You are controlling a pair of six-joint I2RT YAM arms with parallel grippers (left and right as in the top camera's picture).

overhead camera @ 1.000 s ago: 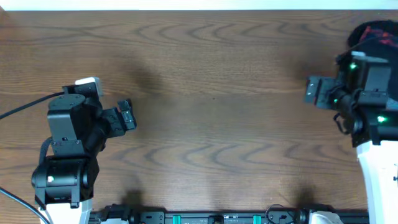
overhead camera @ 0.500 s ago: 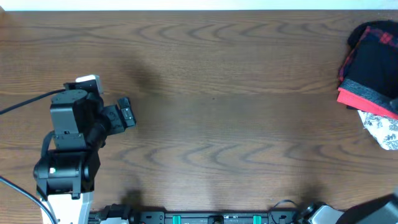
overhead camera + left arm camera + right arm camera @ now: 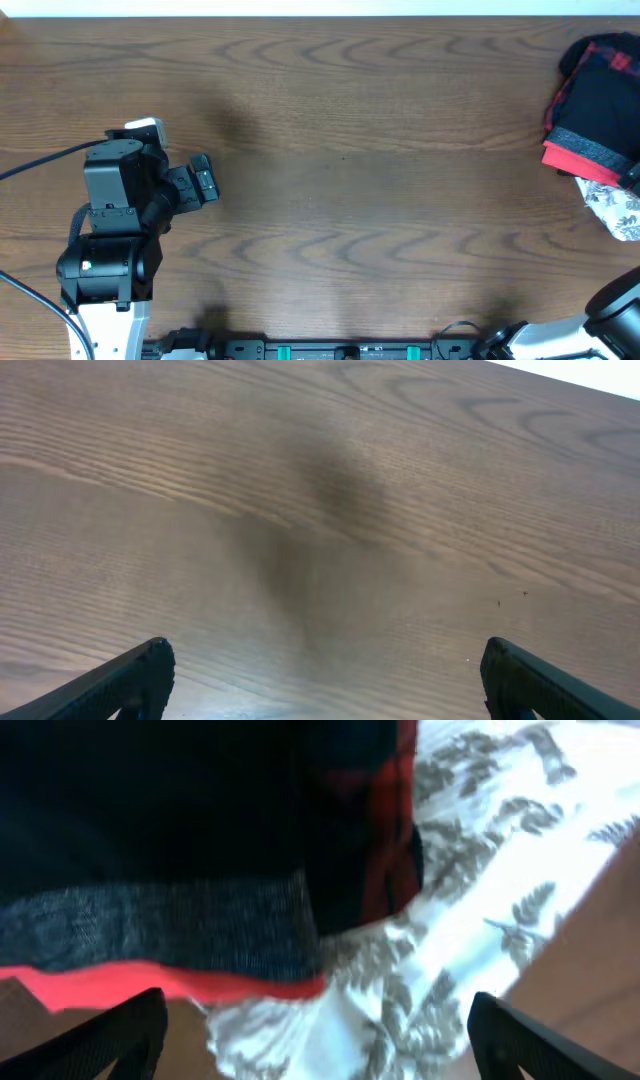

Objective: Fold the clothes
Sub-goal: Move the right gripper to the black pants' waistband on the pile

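The clothes, black trousers (image 3: 592,118) with a grey-flecked waistband edged in red-orange, lie bunched at the table's far right. In the right wrist view the trousers (image 3: 150,810) fill the upper left, with the red edge just above the left finger. My right gripper (image 3: 315,1012) hovers open over the waistband edge and a white floral cloth, holding nothing. In the overhead view only the right arm's base (image 3: 612,305) shows, at the lower right. My left gripper (image 3: 203,184) stands open over bare wood at the left. The left wrist view shows the left gripper (image 3: 327,652) with nothing between its fingers.
A red-and-black plaid garment (image 3: 612,55) lies under and behind the trousers. The white floral cloth (image 3: 615,210) sits just in front of them, by the table's right edge. The brown wooden table (image 3: 350,170) stretches between the arms.
The right arm has swung off the pile toward the lower right, uncovering the trousers, plaid garment and white cloth. The left arm has barely shifted.
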